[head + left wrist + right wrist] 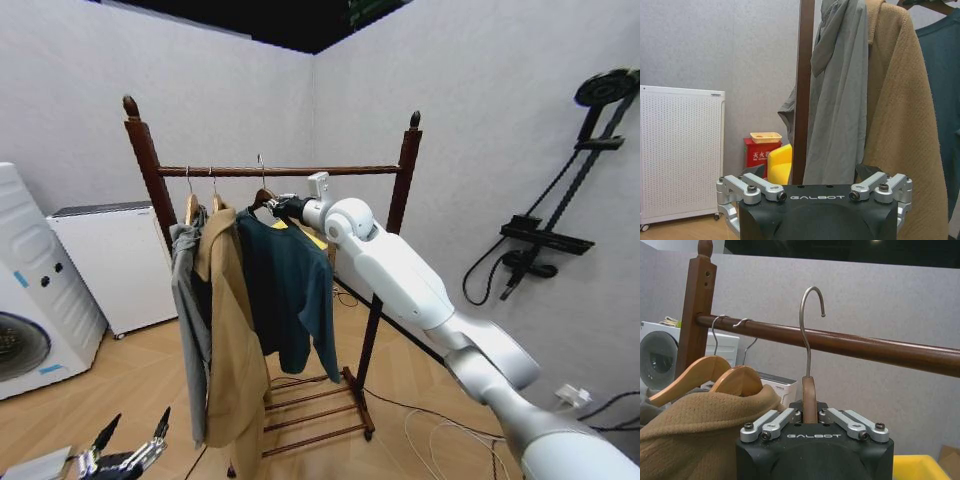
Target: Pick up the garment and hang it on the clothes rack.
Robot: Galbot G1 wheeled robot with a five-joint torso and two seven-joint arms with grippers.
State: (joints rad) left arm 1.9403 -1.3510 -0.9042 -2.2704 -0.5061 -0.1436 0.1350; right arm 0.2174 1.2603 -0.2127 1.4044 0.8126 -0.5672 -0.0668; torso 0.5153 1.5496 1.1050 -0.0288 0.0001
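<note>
1. We saw the clothes rack (pixel 277 171) standing before two grey walls, its rail spanning two knobbed posts.
2. On the rail hung a grey hooded jacket (pixel 188 310) and a long tan coat (pixel 230 340), touching each other.
3. The garment (pixel 290 290) hung on a wooden hanger (pixel 262 199), just beside the tan coat.
4. Our right gripper (pixel 277 208) was at the hanger, beneath the rail.
5. Our left gripper (pixel 130 450) sat well above the floor, fingers spread.
6. A white washing machine (pixel 30 300) stood to the left.
</note>
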